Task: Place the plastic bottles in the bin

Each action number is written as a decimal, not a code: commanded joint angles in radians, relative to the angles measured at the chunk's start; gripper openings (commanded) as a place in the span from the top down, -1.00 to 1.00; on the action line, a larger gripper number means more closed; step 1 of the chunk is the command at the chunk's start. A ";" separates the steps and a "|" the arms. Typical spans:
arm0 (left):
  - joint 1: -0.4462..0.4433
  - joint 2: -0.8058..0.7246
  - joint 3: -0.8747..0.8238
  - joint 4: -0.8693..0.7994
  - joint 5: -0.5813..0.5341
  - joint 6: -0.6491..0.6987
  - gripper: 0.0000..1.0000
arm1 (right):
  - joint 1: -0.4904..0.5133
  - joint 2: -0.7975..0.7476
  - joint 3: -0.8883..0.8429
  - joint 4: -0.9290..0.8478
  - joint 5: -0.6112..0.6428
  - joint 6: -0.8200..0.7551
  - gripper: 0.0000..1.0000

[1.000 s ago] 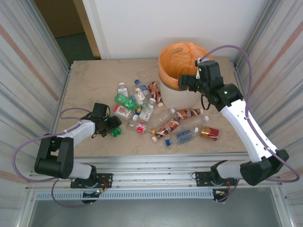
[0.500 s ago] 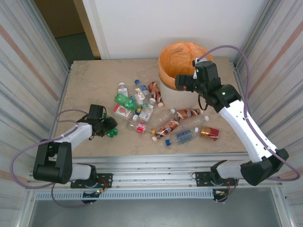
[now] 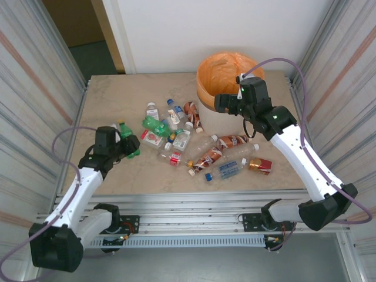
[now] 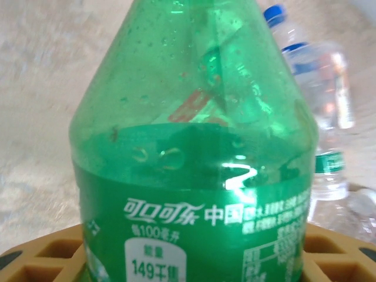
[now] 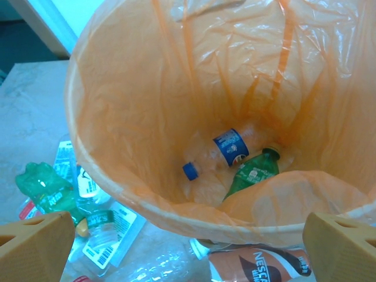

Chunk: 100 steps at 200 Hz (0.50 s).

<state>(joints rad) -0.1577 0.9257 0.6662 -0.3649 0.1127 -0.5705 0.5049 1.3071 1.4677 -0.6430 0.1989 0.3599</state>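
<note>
**Plastic bottles (image 3: 207,158): one in the left claw, loose pile mid-desk**

- Left claw (image 3: 125,145), left of centre in the top view, is clamped on the green bottle (image 4: 194,176). In the wrist view the bottle sits upright between the tan fingers (image 4: 41,258), held at the labelled belly.
- Right claw (image 3: 225,103) hangs over the bin (image 3: 202,82) at upper centre-right. Its jaws are wide apart with nothing between them.
- Bin contents: a blue-labelled clear bottle (image 5: 226,150) and a green one (image 5: 254,170) lie at the bottom of the orange liner (image 5: 117,106).
- The rest lie scattered flat across the middle of the desk (image 3: 117,100), touching or overlapping. Among them are a crushed green bottle (image 3: 155,124), brown-labelled bottles (image 3: 232,141) and a clear bottle with a blue label (image 3: 225,170).

Handling, my read:
- They look empty and light, with thin walls that will buckle under squeeze.
- The plastic is smooth, so a bottle can pop out if pinched near the taper.
- Best grip is across the label band or the neck just under the cap. Crushed ones are flatter, so take those edge-on.

In the way:
- The bin wall stands tall next to the pile, so the carried bottle must clear the rim.
- The right arm is over the bin mouth. I'd move it before the left comes in.
- Bottles lie close together, so a pick may nudge the ones beside it.
</note>
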 commanded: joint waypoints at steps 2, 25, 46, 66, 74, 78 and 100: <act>-0.006 -0.050 0.048 0.016 0.067 0.083 0.46 | 0.009 -0.017 0.003 0.035 -0.042 0.033 -0.96; -0.057 -0.069 0.099 0.031 0.101 0.138 0.47 | 0.011 -0.028 0.001 0.045 -0.075 0.047 -0.96; -0.125 -0.082 0.145 0.060 0.122 0.185 0.47 | 0.011 -0.041 -0.006 0.062 -0.114 0.060 -0.96; -0.193 -0.083 0.182 0.102 0.144 0.220 0.47 | 0.009 -0.059 -0.018 0.094 -0.159 0.077 -0.96; -0.218 -0.079 0.195 0.120 0.153 0.235 0.47 | 0.011 -0.070 -0.026 0.113 -0.180 0.083 -0.96; -0.229 -0.077 0.203 0.128 0.156 0.241 0.47 | 0.011 -0.074 -0.029 0.121 -0.187 0.087 -0.96; -0.284 -0.050 0.249 0.174 0.177 0.276 0.47 | 0.011 -0.079 -0.023 0.142 -0.227 0.100 -0.96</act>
<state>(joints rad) -0.3954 0.8650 0.8467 -0.2821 0.2413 -0.3744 0.5068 1.2591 1.4498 -0.5598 0.0452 0.4191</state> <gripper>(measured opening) 0.559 0.980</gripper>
